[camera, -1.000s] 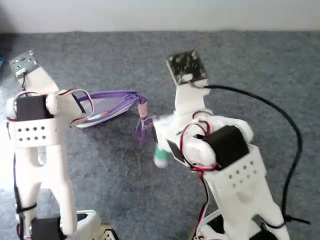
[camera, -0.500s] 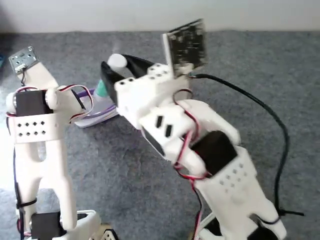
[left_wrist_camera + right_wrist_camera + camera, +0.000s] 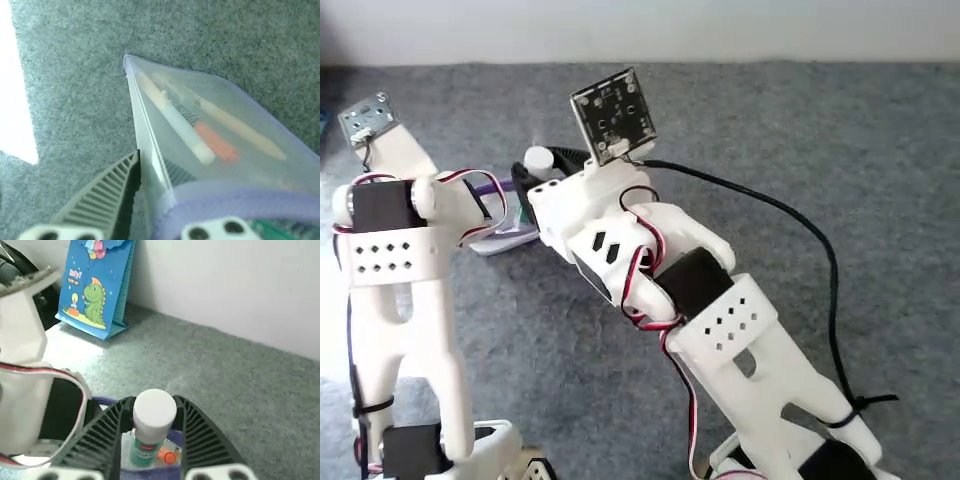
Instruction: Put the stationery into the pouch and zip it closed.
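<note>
The right arm (image 3: pixel 650 260) stretches across to the far left of the grey carpeted worktop (image 3: pixel 820 140), and its jaws are clamped on a glue stick (image 3: pixel 152 415) – white cap up, green body below, one dark ribbed finger (image 3: pixel 197 432) pressed to each side. In the high view the cap (image 3: pixel 538 158) shows just past the jaws, right beside the left arm (image 3: pixel 390 250). The stick's lower end sits at the purple-rimmed mouth of the pouch (image 3: pixel 210 125), where a small orange piece (image 3: pixel 169 457) shows inside. The pouch is translucent with a purple zip edge and lies on the worktop between the two arms, mostly hidden under them from above, a sliver of it (image 3: pixel 505 238) showing. The left arm's jaws are closed on the pouch's edge near the mouth – a grey ribbed finger (image 3: pixel 100 200) lies against one wall. Inside the pouch lie a white pen, an orange piece and a cream pen (image 3: pixel 235 125), side by side. A blue gift bag with a green dinosaur (image 3: pixel 95 290) leans against the white wall at the far left. A black cable (image 3: pixel 770 210) trails from the right arm's wrist.
</note>
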